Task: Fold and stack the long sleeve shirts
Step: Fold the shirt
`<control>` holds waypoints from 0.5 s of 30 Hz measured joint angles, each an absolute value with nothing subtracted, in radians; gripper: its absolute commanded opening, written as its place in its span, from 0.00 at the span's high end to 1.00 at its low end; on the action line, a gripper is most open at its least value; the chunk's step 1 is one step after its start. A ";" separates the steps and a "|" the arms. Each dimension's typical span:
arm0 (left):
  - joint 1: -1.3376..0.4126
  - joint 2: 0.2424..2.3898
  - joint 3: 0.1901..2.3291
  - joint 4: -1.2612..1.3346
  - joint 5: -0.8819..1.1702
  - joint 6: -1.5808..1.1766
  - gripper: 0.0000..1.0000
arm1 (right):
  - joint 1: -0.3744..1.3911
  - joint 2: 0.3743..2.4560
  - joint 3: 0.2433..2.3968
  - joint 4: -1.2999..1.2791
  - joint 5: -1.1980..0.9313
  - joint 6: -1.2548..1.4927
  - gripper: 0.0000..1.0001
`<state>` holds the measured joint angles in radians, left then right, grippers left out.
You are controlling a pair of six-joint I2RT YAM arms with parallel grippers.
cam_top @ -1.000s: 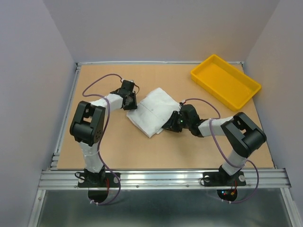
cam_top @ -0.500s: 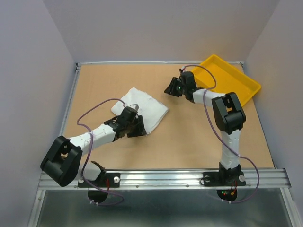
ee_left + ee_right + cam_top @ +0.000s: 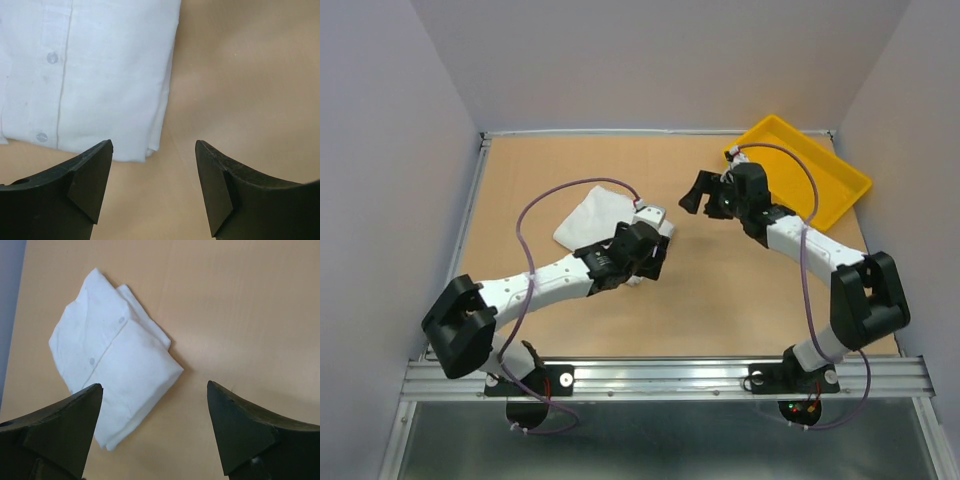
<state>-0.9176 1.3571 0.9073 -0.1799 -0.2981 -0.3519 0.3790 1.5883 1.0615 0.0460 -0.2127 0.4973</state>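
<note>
The white thin-fabric long sleeve shirt lies folded into a compact rectangle on the light brown wooden counter, in the left half and a little toward the far side. In the left wrist view its button front faces up, and two buttons can be seen on it. The folded edge on the right side is straight, with several layers showing at the lower corner.

The left tool is at the near right corner of the shirt. Its two black fingers stand wide apart and have hold of nothing; in its own view the shirt corner is between the fingertips, with bare counter to the right of it.

The right tool is well apart from the shirt, to the right of it, near the left corner of the yellow rectangular plastic tray. Its fingers are also spread wide and carry nothing. From its wrist view the whole folded shirt is seen lying flat on the counter.
</note>
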 measured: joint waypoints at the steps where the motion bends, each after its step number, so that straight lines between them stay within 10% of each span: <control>1: -0.936 1.388 0.928 -0.184 -0.324 -0.332 0.22 | 0.379 1.548 1.023 0.041 -0.208 0.503 0.09; 15: -1.051 1.663 0.993 -0.268 -0.523 -0.142 0.28 | 0.379 1.159 0.683 -0.001 -0.104 0.611 0.08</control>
